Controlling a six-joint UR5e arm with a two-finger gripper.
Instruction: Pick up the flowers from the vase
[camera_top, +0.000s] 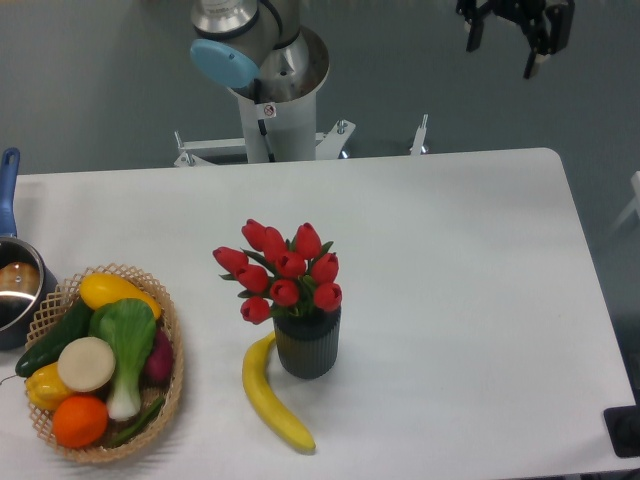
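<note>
White counter (450, 260) is carrying the flowers (283, 270), standing in the vase (308, 345). I am hovering far above, fingers (510, 35) spread apart; I should be descending straight over the stems.

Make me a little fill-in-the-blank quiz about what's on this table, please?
1. The red flowers stand in a dark ribbed ____.
2. The yellow banana lies just to the ____ of the vase in this view.
3. The wicker basket holds vegetables and one round ____ fruit.
4. The tool hangs high, holding ____.

Answers: vase; left; orange; nothing
</note>
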